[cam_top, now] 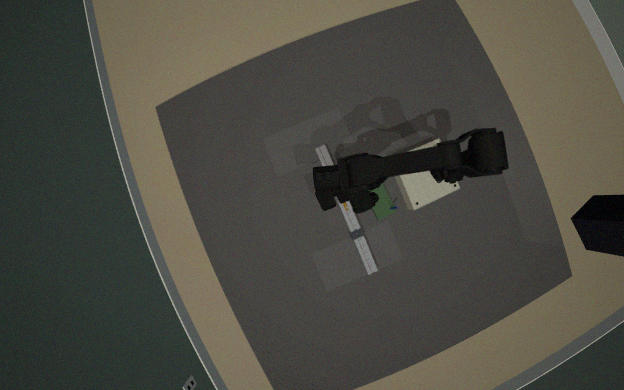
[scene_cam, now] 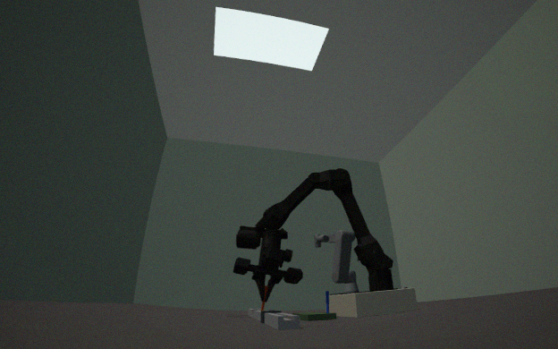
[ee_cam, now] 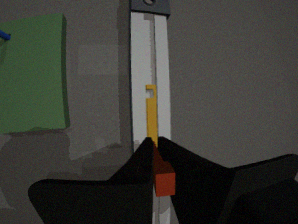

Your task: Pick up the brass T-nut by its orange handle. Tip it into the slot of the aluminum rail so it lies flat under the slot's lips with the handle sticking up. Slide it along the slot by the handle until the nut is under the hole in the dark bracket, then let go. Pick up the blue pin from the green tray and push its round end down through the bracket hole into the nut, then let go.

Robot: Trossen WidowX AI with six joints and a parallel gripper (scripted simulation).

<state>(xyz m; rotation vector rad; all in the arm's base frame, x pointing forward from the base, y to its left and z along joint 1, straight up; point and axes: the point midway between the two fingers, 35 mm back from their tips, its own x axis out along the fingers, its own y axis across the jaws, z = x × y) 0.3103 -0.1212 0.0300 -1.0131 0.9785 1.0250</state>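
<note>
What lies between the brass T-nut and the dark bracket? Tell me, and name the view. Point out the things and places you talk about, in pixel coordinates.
Only bare aluminum rail (ee_cam: 142, 55), its slot running from the brass T-nut (ee_cam: 152, 117) up to the dark bracket (ee_cam: 162, 8); the wrist view shows it.

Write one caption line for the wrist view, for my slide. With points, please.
Fingers grip the orange handle (ee_cam: 165, 184), brass nut (ee_cam: 152, 117) short of the bracket (ee_cam: 161, 8).

We can read no texts, labels, brands, numbers or signs on anything in these three views.
</note>
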